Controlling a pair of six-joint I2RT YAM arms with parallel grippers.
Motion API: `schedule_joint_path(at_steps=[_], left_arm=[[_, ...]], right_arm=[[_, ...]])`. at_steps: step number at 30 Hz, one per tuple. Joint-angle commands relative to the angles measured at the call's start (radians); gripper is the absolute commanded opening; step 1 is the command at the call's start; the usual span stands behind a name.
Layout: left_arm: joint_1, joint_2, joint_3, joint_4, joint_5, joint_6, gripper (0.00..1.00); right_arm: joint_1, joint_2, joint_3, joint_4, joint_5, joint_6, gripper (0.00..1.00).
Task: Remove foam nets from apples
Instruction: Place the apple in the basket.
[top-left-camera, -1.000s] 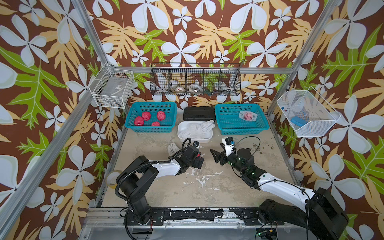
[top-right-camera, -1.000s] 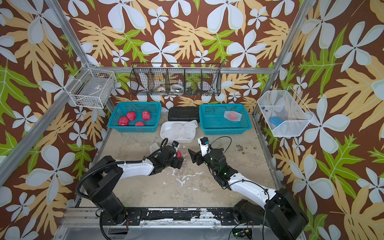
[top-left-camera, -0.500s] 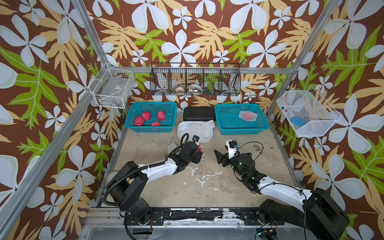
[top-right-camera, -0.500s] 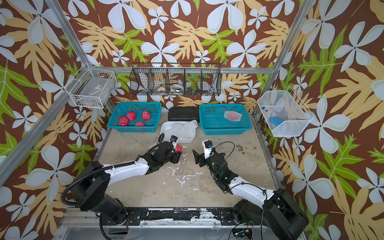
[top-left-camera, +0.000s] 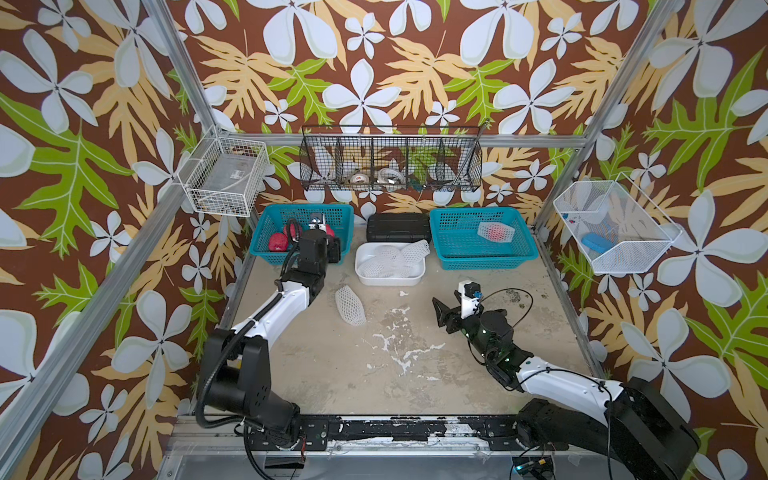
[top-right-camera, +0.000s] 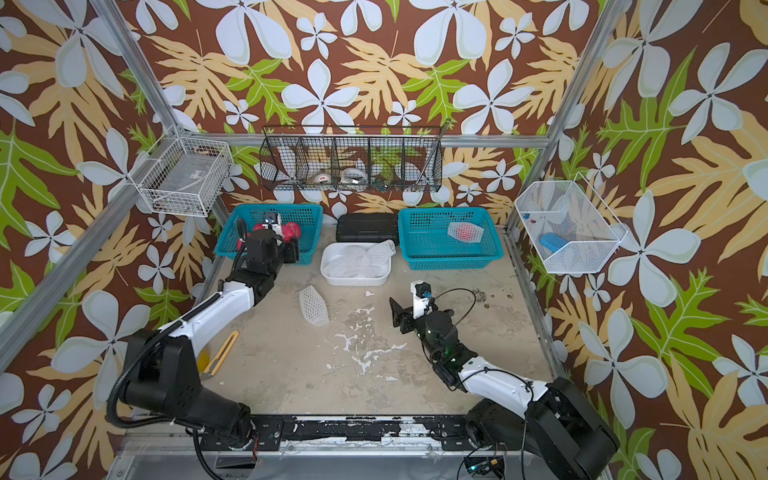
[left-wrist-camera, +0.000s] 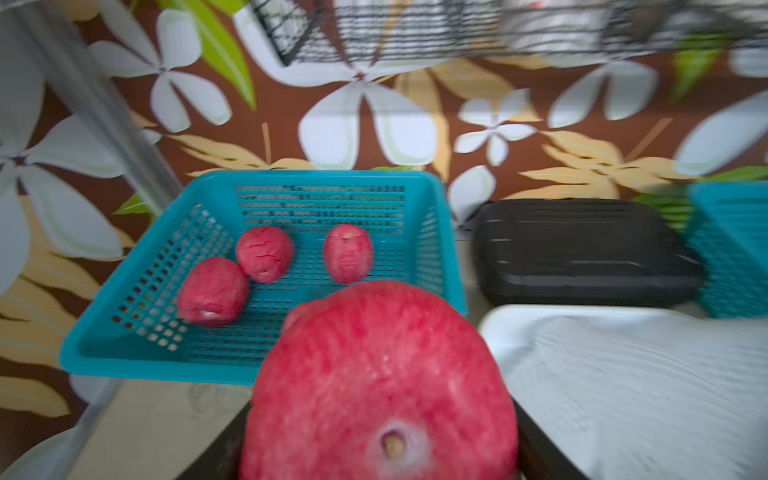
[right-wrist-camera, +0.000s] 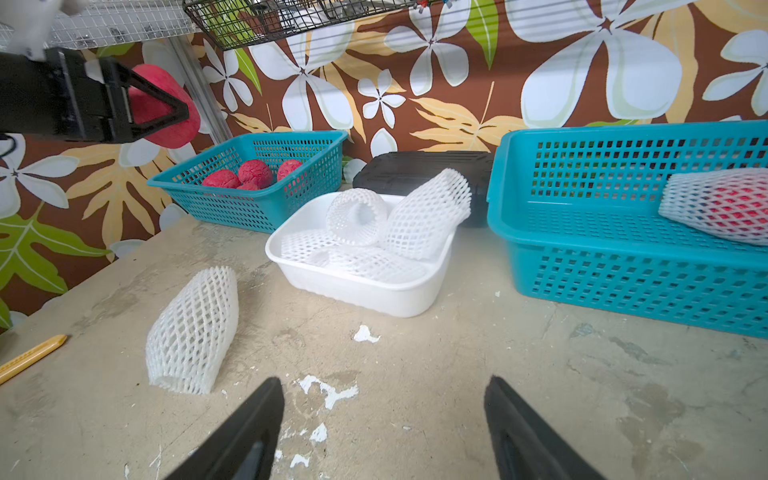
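At the desk's (top-left-camera: 374, 374) back-left corner, the left basket (top-left-camera: 270, 258) holds four bare apples (left-wrist-camera: 214, 291). The left claw (right-wrist-camera: 164, 109) pinches a fifth apple (left-wrist-camera: 380, 386) by its near rim: drop-off step, I judge; next, clear the rim and let go. A loose net (top-left-camera: 350, 305) lies mid-desk, likely bound for the tray (top-left-camera: 388, 281). The right claw (right-wrist-camera: 384, 379) hangs spread, empty. One netted apple (top-left-camera: 495, 231) sits in the right basket (top-left-camera: 486, 259), back-right corner.
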Motion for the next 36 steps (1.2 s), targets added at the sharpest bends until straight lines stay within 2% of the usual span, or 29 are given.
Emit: schedule_joint_path(at_steps=[1, 5, 9, 16, 24, 27, 31, 32, 33, 36], left_arm=[[0.078, 0.107, 0.100, 0.044, 0.041, 0.057, 0.67], [0.114, 0.285, 0.294, -0.030, 0.052, 0.123, 0.67], [0.124, 0.424, 0.431, -0.074, 0.081, 0.143, 0.67], [0.125, 0.577, 0.549, -0.113, 0.147, 0.120, 0.67], [0.124, 0.675, 0.617, -0.151, 0.187, 0.107, 0.69], [0.121, 0.695, 0.635, -0.166, 0.189, 0.107, 0.73], [0.118, 0.699, 0.655, -0.189, 0.184, 0.111, 0.85], [0.116, 0.694, 0.658, -0.198, 0.183, 0.114, 0.90], [0.115, 0.685, 0.657, -0.201, 0.181, 0.112, 0.99], [0.111, 0.642, 0.641, -0.209, 0.192, 0.105, 1.00]], right_arm=[[0.001, 0.000, 0.006, 0.033, -0.011, 0.009, 0.79], [0.000, -0.009, 0.006, 0.030, -0.017, 0.013, 0.79], [0.002, -0.010, 0.006, 0.028, -0.017, 0.013, 0.79], [0.003, -0.007, 0.004, 0.033, -0.013, 0.014, 0.79], [0.002, -0.013, 0.006, 0.027, -0.012, 0.016, 0.79], [0.001, -0.012, 0.005, 0.030, -0.006, 0.019, 0.79], [0.001, -0.007, 0.009, 0.025, -0.011, 0.020, 0.79], [0.001, -0.007, 0.009, 0.026, -0.009, 0.020, 0.79], [0.001, -0.006, 0.009, 0.025, -0.005, 0.020, 0.79], [0.001, -0.008, 0.009, 0.023, -0.001, 0.018, 0.79]])
